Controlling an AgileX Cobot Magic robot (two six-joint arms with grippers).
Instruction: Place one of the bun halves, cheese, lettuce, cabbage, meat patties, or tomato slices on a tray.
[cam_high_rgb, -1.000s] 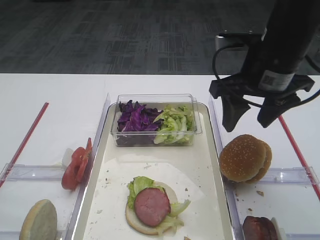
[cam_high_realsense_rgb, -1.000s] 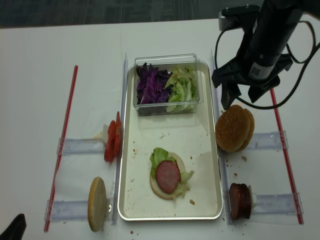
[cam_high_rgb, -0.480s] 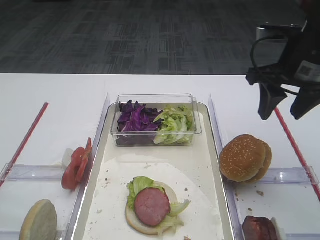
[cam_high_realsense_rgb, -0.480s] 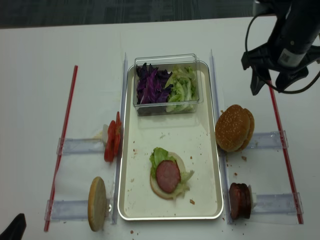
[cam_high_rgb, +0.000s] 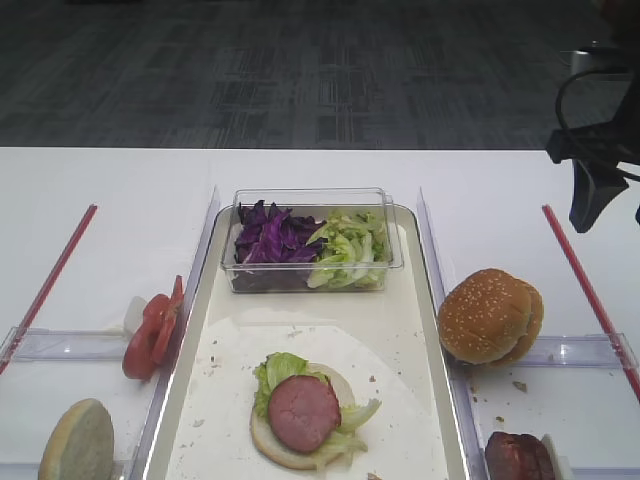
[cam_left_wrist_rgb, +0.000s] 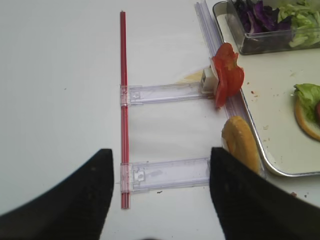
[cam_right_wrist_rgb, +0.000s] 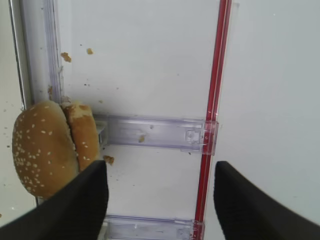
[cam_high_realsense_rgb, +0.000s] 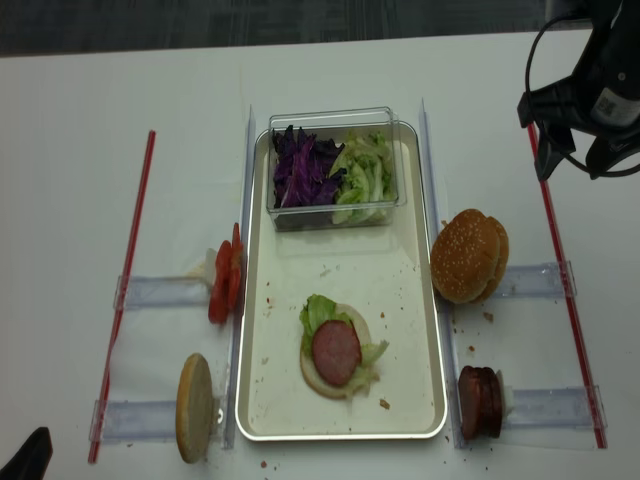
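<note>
On the cream tray (cam_high_rgb: 330, 310) (cam_high_realsense_rgb: 340, 262) lies a bun base with lettuce and a meat patty (cam_high_rgb: 303, 412) (cam_high_realsense_rgb: 336, 352). Sesame bun tops (cam_high_rgb: 490, 315) (cam_high_realsense_rgb: 468, 255) (cam_right_wrist_rgb: 45, 147) stand right of the tray, with spare meat patties (cam_high_realsense_rgb: 479, 402) below them. Tomato slices (cam_high_realsense_rgb: 225, 280) (cam_left_wrist_rgb: 227, 75) and another bun base (cam_high_realsense_rgb: 194, 407) (cam_left_wrist_rgb: 240, 145) stand left of it. No cheese shows. My right gripper (cam_right_wrist_rgb: 160, 172) (cam_high_realsense_rgb: 572, 165) hangs open and empty over the far-right red strip, apart from the buns. My left gripper (cam_left_wrist_rgb: 161, 165) is open and empty over the table left of the tray.
A clear plastic box (cam_high_rgb: 310, 205) at the tray's far end holds purple cabbage (cam_high_rgb: 270, 238) and green lettuce (cam_high_rgb: 345, 250). Clear plastic holders (cam_left_wrist_rgb: 167, 92) (cam_right_wrist_rgb: 150, 132) and red strips (cam_left_wrist_rgb: 123, 100) (cam_right_wrist_rgb: 212, 100) flank the tray. Crumbs lie near the buns.
My right gripper has swung right and back, from above the tray's right edge near the buns to the far-right red strip. Nothing else has moved.
</note>
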